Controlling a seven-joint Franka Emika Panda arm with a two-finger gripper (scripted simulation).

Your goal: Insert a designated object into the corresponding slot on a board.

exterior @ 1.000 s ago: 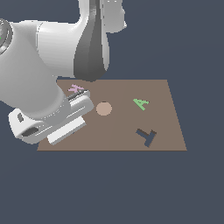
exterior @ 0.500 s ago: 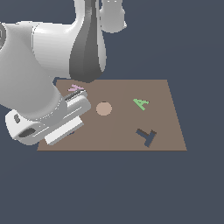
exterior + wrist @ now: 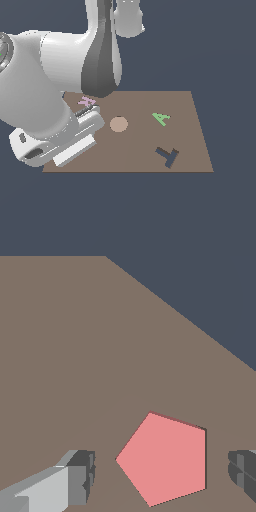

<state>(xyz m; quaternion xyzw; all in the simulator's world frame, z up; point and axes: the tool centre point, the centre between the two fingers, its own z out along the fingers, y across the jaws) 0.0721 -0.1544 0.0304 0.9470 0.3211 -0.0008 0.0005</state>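
In the wrist view the coral-red pentagon piece (image 3: 165, 458) lies flat in its slot on the brown board (image 3: 75, 356). My gripper (image 3: 161, 475) is open, with one finger on each side of the pentagon and a gap between each finger and the piece. In the exterior view the arm's hand (image 3: 55, 145) sits low over the board's (image 3: 192, 150) near corner on the exterior view's left, and it hides the pentagon and the fingertips. The edge of the pentagon-shaped slot shows around the piece in the wrist view.
On the board are a tan disc (image 3: 118, 124), a green letter A (image 3: 160, 118), a dark T-shaped cutout (image 3: 167, 156) and a pink piece (image 3: 87, 101) partly behind the arm. The board's edge (image 3: 200, 323) runs close to the pentagon.
The arm has shifted slightly, uncovering a little more of the pink piece. The pieces on the board have not moved.
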